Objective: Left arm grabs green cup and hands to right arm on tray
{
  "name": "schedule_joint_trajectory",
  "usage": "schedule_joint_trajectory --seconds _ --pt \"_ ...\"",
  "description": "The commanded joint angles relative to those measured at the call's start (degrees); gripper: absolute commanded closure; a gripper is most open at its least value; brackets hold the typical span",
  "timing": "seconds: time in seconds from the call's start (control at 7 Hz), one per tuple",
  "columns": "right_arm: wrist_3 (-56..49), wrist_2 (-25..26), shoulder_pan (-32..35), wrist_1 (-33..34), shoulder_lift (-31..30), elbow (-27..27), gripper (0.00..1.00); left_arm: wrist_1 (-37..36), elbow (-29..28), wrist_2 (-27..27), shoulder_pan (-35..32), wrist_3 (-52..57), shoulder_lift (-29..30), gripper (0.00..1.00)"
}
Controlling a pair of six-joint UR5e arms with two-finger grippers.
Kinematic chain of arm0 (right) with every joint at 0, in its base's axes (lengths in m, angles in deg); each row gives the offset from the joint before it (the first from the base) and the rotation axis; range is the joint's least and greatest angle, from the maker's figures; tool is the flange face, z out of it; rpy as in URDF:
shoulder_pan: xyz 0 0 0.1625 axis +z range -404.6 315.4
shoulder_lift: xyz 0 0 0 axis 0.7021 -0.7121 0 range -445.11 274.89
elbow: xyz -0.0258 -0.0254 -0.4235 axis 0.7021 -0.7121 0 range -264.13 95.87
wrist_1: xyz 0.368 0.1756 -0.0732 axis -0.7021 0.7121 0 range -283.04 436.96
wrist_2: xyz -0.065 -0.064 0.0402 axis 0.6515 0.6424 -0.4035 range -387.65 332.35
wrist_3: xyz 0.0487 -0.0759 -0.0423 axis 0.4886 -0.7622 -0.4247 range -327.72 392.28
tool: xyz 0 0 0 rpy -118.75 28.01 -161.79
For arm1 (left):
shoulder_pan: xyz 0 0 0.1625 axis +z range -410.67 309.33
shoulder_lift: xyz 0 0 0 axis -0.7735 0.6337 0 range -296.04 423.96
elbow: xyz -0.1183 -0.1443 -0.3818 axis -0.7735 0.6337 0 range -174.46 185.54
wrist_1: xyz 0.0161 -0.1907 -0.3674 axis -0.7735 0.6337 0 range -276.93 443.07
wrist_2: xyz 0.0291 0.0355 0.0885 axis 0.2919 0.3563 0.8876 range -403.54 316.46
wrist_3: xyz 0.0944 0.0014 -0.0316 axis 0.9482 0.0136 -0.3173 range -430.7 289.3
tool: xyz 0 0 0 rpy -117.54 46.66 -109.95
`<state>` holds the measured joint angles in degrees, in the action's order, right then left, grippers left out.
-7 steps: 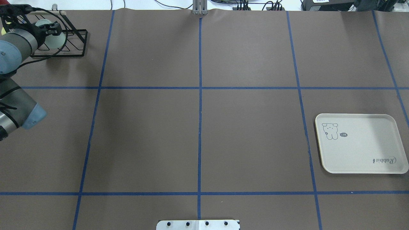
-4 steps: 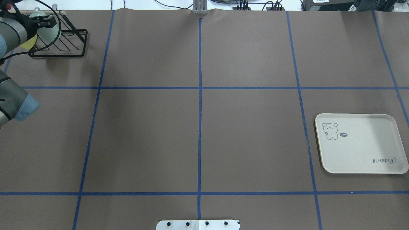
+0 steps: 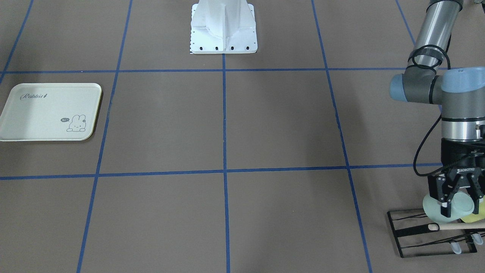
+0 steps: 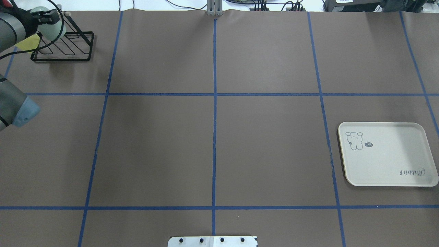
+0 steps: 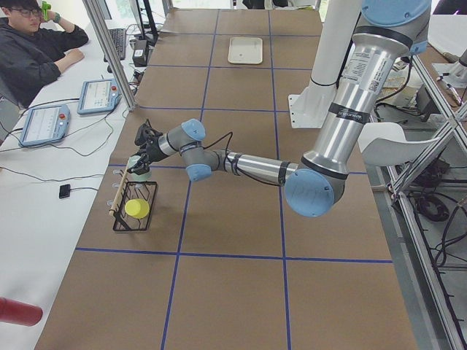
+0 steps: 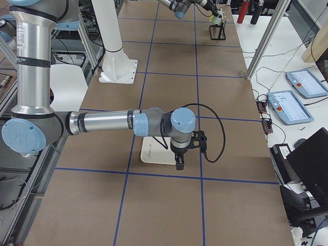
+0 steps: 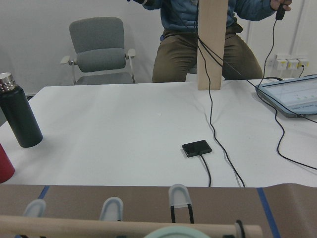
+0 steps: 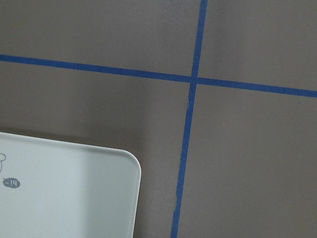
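Silver-grey left arm [image 3: 435, 34], light blue joint caps, black cabled tool [image 3: 460, 204].

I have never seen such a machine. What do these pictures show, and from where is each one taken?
These are two robot arms at one brown table marked with blue tape lines. Two pictures look down on it, one from behind the robot, one from across; two are taken from the table's ends; two come from small cameras on the wrists. The left arm's gripper grips the pale green cup at the black wire rack, where a yellow-green cup also sits. The cream tray lies far off on the other side; the right arm's gripper hangs by its edge. Whether that one is open, I cannot tell.
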<state>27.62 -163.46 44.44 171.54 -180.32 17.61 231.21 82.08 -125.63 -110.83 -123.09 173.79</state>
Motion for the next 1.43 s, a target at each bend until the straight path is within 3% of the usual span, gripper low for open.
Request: schedule_joint_trajectory --seconds 0.0,0.29,0.43,0.71,1.0,1.29 --pt "0.09 -0.59 0.0 -0.01 0.46 1.09 0.01 -4.24 4.3 -3.77 -3.11 0.18 -0.14 0.6" --pt "0.17 -1.82 -1.22 -2.45 2.03 -0.22 0.01 -10.82 8.69 -7.11 -6.98 0.26 0.55 0.61" --pt "5.22 -1.39 -1.23 -8.39 3.17 -1.18 0.01 -11.63 9.15 -6.95 -7.26 0.27 1.69 0.61" --pt "20.06 1.33 -1.67 -27.87 8.44 -9.07 0.01 -11.64 9.16 -6.16 -7.43 -0.61 2.14 0.61" --pt "34.38 0.99 -3.24 -31.65 14.49 -9.9 0.01 -11.64 9.16 -3.0 -7.26 -5.92 3.46 0.61" --pt "52.58 0.72 -7.89 -34.35 20.05 -8.84 0.01 -11.03 9.5 -3.26 -6.82 -22.68 4.08 0.61"
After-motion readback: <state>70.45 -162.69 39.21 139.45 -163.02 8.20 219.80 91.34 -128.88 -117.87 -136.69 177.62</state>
